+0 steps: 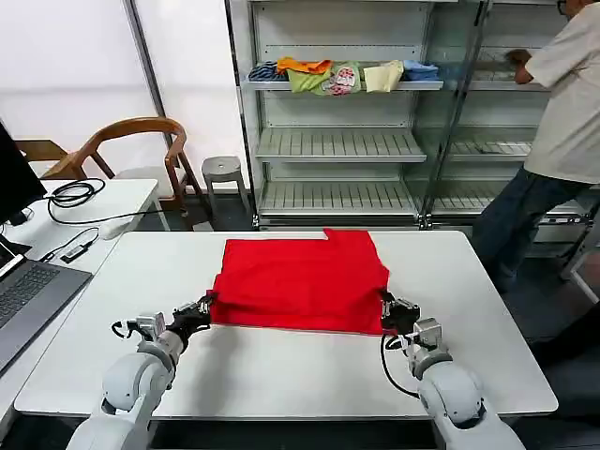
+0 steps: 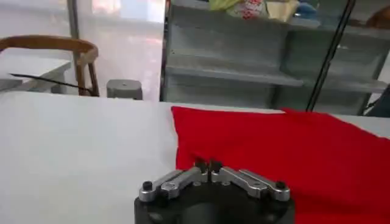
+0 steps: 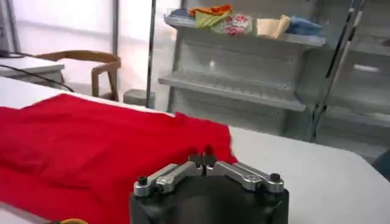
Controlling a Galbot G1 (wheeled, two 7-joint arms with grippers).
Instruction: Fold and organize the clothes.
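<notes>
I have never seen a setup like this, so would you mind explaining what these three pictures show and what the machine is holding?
This is a two-armed robot standing at a white table. The wide picture comes from a camera on its head, looking down at its own arms. The other two come from cameras on its wrists, each looking out past that arm's gripper.

On the table lies a red T-shirt, already partly folded. The left gripper is shut on the shirt's near left corner, and the right gripper is shut on its near right corner. In each wrist picture the fingers meet on the red cloth.

Behind the table stands a shelf rack with small folded garments.
</notes>
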